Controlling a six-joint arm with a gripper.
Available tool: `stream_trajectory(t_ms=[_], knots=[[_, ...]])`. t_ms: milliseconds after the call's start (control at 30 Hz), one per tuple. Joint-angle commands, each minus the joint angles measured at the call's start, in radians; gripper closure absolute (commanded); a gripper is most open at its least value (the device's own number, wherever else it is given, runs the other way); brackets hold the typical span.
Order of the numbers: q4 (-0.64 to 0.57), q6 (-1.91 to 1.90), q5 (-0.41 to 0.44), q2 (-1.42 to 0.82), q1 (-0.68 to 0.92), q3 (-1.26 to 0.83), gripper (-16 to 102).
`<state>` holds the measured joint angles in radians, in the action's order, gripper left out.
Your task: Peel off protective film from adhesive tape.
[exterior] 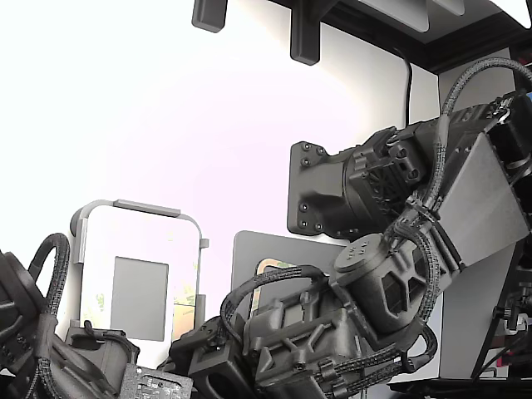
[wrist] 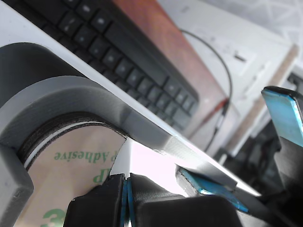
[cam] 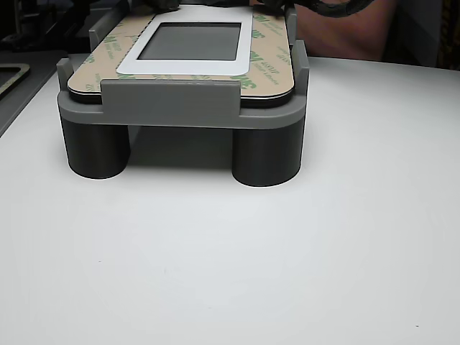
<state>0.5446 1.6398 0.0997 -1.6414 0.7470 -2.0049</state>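
In the wrist view my gripper [wrist: 127, 183] is shut, its blue-lined fingers pressed together on a thin pale sliver of the protective film [wrist: 122, 161]. The sliver rises from the fingertips toward the rim of the grey fixture [wrist: 71, 94]. Beside it lies a tan liner ring [wrist: 71, 175] with green "Adhesive" print. The other view shows that ring [cam: 269, 54] on a white panel held in the grey fixture [cam: 172, 100]. I cannot make out the adhesive tape itself. In the exterior view the arm [exterior: 391, 274] hides the fingers.
A second gripper's blue pad [wrist: 284, 113] stands close by in the wrist view. A black keyboard [wrist: 123, 52] and a cable lie beyond the fixture. The fixture stands on round legs on a white table [cam: 230, 273]. The exterior view shows a panel holder [exterior: 137, 274] at its left.
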Motion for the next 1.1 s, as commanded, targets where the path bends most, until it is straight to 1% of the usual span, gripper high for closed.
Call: stream_trajectory(t_ms=[0, 1067], knots=[[-0.003, -0.002, -0.002, -0.017, 0.0, 0.032, 96], [0.008, 0.008, -0.002, -0.017, -0.006, 0.032, 96]])
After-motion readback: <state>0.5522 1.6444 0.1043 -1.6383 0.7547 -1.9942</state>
